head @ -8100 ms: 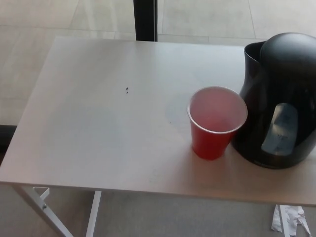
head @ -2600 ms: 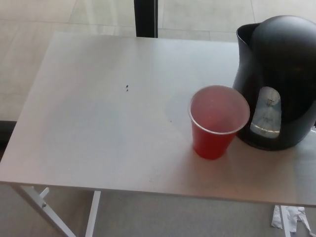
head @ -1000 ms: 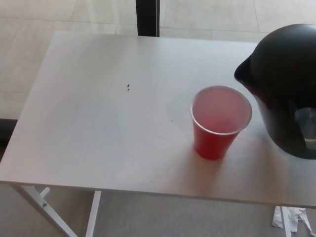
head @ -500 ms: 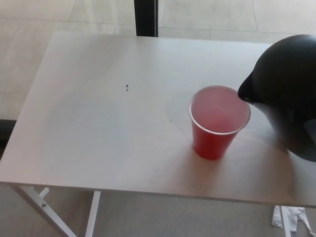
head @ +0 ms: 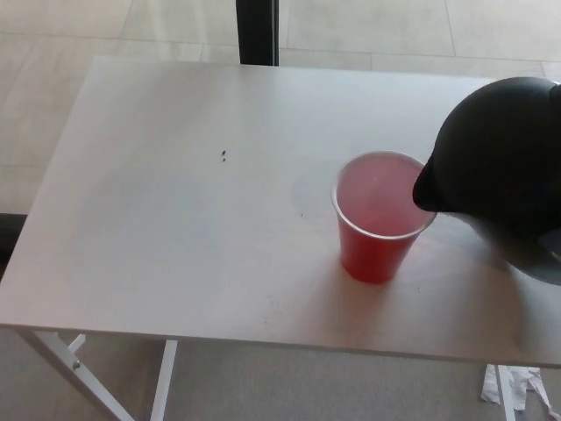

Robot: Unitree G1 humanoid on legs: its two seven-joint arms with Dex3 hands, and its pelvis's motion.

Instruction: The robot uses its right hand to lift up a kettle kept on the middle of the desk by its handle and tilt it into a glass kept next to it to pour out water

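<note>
A black kettle point(head: 504, 171) hangs tilted at the right edge of the head view, lifted off the white desk point(head: 175, 219). Its spout reaches over the right rim of a red plastic cup point(head: 379, 219) that stands upright on the desk. The cup's inside looks pale pink. No stream of water is visible. The kettle's handle and whatever holds it lie beyond the picture's right edge. Neither of my hands shows.
The desk's front edge runs along the bottom, with white legs point(head: 79, 368) at the lower left. A dark post point(head: 258, 31) stands behind the desk. A crumpled white scrap point(head: 513, 390) lies on the floor at the lower right. A small dark speck point(head: 224, 157) marks the desk.
The kettle has risen off the desk and tipped leftward. Over the last second its spout dropped and moved over the cup's right rim. The cup has stayed in place.
</note>
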